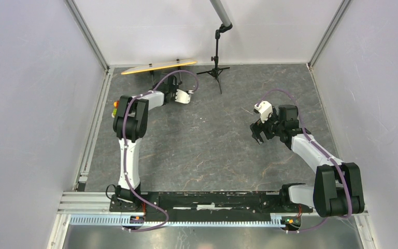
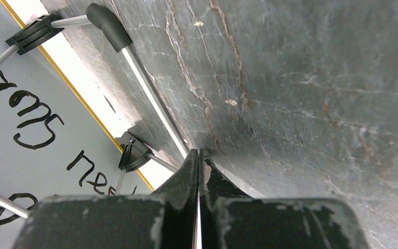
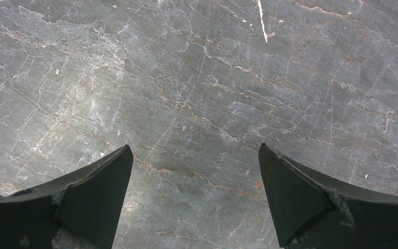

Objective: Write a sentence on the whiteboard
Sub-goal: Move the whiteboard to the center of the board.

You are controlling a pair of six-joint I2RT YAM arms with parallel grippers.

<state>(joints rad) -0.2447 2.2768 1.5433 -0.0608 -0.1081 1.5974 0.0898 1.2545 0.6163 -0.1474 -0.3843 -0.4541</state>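
Observation:
The whiteboard [image 1: 158, 66] stands propped at the back left of the table, seen nearly edge-on from above, its yellow rim showing. In the left wrist view its white face [image 2: 0, 166] fills the left side, with the sentence [image 2: 33, 122] in black handwritten marker script partly in view. Two black clip feet [image 2: 133, 156] hold it on thin metal rods. My left gripper [image 2: 199, 155] is shut with nothing between its fingers, just right of the board's lower edge, close to the table. My right gripper [image 3: 195, 155] hangs open over bare marble, far from the board [image 1: 259, 132].
A black tripod stand [image 1: 216, 62] with a grey pole stands at the back centre, right of the whiteboard. A bent metal stand rod with a grey rubber tip [image 2: 109, 26] lies on the table by the board. Walls close in on three sides.

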